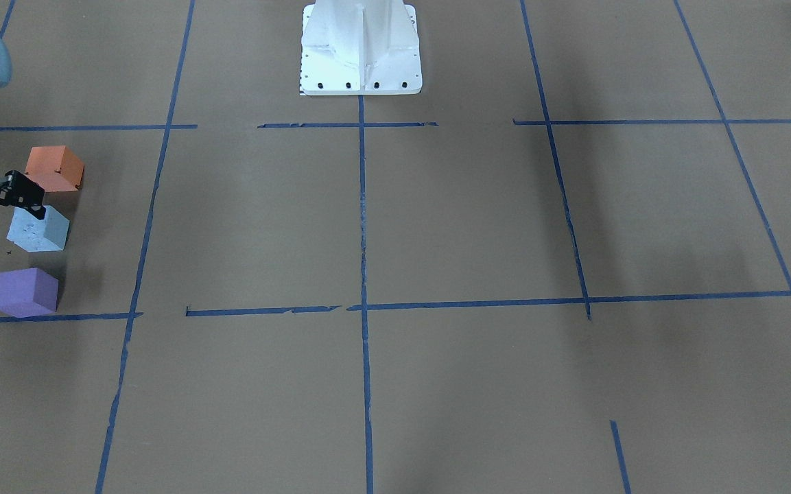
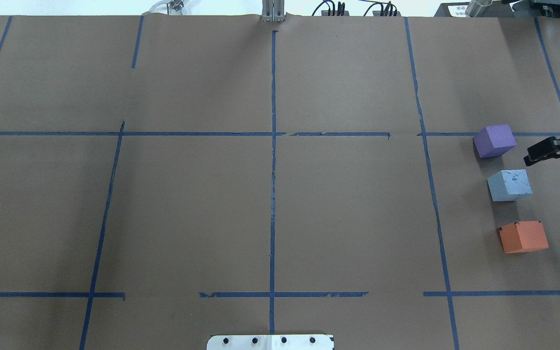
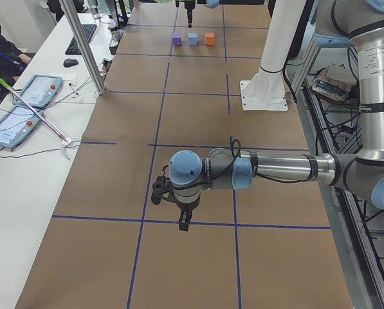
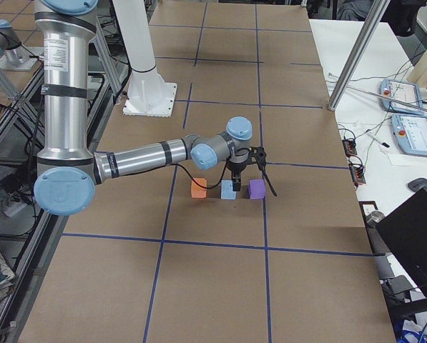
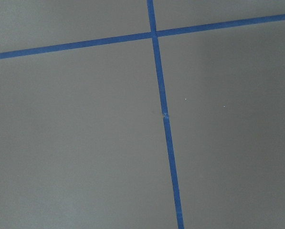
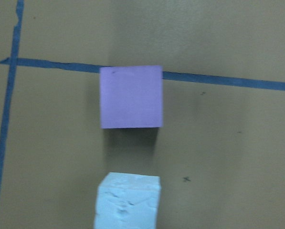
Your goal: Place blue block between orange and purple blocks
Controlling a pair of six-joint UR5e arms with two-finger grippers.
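The blue block [image 2: 509, 184] rests on the table in a line between the purple block [image 2: 494, 140] and the orange block [image 2: 523, 236], with gaps on both sides. My right gripper [image 2: 547, 125] is open and empty, over the table's right side beside the purple and blue blocks; one finger [image 1: 25, 195] overlaps the blue block [image 1: 40, 230] in the front view. The right wrist view shows the purple block [image 6: 131, 97] and the blue block [image 6: 128, 200] below it. My left gripper [image 3: 182, 215] shows only in the left side view, empty, and I cannot tell whether it is open or closed.
The robot's white base [image 1: 361, 51] stands at the table's middle near edge. Blue tape lines [image 2: 273, 146] divide the brown table into squares. The left wrist view shows only bare table and tape [image 5: 163, 119]. Operator desks with tablets [image 3: 24, 103] lie beyond the table.
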